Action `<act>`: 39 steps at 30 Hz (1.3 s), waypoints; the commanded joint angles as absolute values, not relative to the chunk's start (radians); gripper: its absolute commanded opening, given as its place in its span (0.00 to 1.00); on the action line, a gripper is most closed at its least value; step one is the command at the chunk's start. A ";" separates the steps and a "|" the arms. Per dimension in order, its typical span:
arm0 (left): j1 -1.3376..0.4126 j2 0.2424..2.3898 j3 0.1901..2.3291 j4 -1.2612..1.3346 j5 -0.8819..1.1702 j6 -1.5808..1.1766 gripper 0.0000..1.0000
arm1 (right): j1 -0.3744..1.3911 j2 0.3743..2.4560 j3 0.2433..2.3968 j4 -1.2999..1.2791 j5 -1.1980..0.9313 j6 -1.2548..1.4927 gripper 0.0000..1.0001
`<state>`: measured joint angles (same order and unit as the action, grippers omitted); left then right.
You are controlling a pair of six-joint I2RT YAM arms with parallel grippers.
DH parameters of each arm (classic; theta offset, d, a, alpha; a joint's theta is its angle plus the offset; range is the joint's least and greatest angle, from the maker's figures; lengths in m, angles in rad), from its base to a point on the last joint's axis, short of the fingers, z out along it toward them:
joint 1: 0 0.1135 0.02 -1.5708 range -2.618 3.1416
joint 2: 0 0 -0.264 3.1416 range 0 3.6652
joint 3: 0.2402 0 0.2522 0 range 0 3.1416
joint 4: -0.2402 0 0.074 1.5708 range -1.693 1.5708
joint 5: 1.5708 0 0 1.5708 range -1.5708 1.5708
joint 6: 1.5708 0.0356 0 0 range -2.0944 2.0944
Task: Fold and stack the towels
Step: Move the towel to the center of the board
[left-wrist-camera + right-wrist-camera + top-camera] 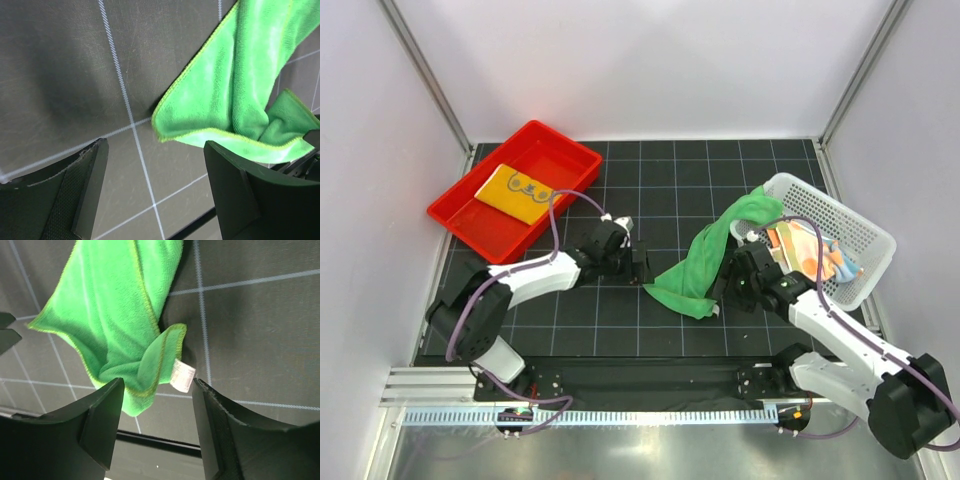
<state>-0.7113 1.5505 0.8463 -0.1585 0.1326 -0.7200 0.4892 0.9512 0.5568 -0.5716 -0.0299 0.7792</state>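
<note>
Now left and right jaws both stand open, empty; green towel (703,265) trails off basket (865,238) onto surface (650,190). Pinch its two near corners, spread flat before folding.

A red tray (556,158) sits at ten o'clock on the black gridded mat (670,180). A white perforated basket (865,240), seemingly tilted, is at three o'clock.

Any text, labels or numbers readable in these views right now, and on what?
Yellow towel in the red tray: grey lettering, too small to read.
White tag on the green towel: no legible print.
Nothing else shows text.
</note>
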 commanded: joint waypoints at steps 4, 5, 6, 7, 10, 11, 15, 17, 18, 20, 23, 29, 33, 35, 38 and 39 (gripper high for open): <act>-0.719 1.620 0.873 -0.043 0.187 -0.788 0.77 | 0.491 0.979 0.601 -0.549 0.103 0.848 0.65; -0.724 1.627 0.876 -0.043 0.190 -0.790 0.77 | 0.489 0.994 0.604 -0.532 0.107 0.860 0.65; -0.726 1.644 0.879 -0.044 0.198 -0.796 0.74 | 0.491 1.005 0.610 -0.526 0.104 0.874 0.65; -0.729 1.651 0.880 -0.043 0.199 -0.799 0.73 | 0.489 1.018 0.611 -0.514 0.101 0.882 0.65; -0.738 1.675 0.881 -0.038 0.199 -0.810 0.71 | 0.491 1.066 0.612 -0.477 0.097 0.899 0.64; -0.742 1.681 0.881 -0.034 0.201 -0.811 0.69 | 0.491 1.084 0.614 -0.460 0.098 0.905 0.64; -0.745 1.704 0.896 -0.025 0.204 -0.816 0.61 | 0.491 1.124 0.604 -0.417 0.075 0.939 0.61; -0.746 1.716 0.907 -0.026 0.206 -0.816 0.56 | 0.491 1.138 0.595 -0.391 0.054 0.971 0.59; -0.744 1.720 0.910 -0.026 0.210 -0.816 0.49 | 0.491 1.143 0.583 -0.382 0.049 0.983 0.59; -0.746 1.724 0.914 -0.026 0.210 -0.816 0.42 | 0.491 1.140 0.562 -0.362 0.038 1.005 0.57; -0.745 1.727 0.914 -0.028 0.209 -0.818 0.25 | 0.489 1.134 0.542 -0.354 0.058 1.017 0.51; -0.746 1.729 0.939 -0.041 0.215 -0.807 0.00 | 0.491 1.146 0.546 -0.348 0.081 1.020 0.28; -0.746 1.717 0.951 -0.052 0.207 -0.801 0.00 | 0.491 1.129 0.548 -0.373 0.109 1.022 0.10; -0.744 1.704 0.960 -0.086 0.183 -0.792 0.00 | 0.491 1.103 0.554 -0.397 0.132 1.009 0.01; -0.746 1.655 1.020 -0.165 0.083 -0.730 0.00 | 0.491 1.069 0.636 -0.495 0.198 0.957 0.01; -0.746 1.617 1.047 -0.254 0.046 -0.688 0.00 | 0.491 1.063 0.676 -0.552 0.236 0.883 0.01</act>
